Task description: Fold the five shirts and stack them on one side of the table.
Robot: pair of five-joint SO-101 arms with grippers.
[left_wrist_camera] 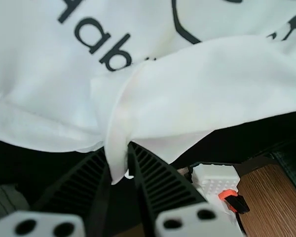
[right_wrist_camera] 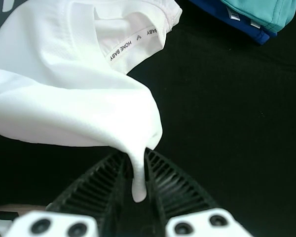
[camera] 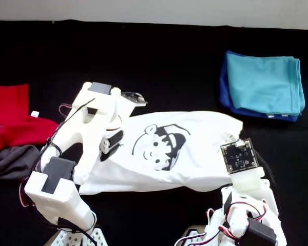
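Note:
A white shirt [camera: 185, 154] with a black cartoon face print lies spread across the middle of the black table. My left gripper [left_wrist_camera: 119, 163] is shut on a pinched fold of the white shirt [left_wrist_camera: 212, 89] at its left edge. My right gripper [right_wrist_camera: 137, 168] is shut on a bunched corner of the white shirt [right_wrist_camera: 64, 98] near the collar label, at its right front end. A folded teal shirt [camera: 264, 84] rests on a folded blue shirt [camera: 226, 92] at the back right. A red shirt [camera: 10, 118] and a grey shirt [camera: 10, 161] lie loose at the left edge.
The black table cloth [camera: 164, 66] is bare behind the white shirt and between it and the folded pile. The teal shirt [right_wrist_camera: 266, 10] and blue shirt [right_wrist_camera: 237, 19] lie a short way beyond my right gripper. A wooden surface [left_wrist_camera: 271, 197] shows by the left arm's base.

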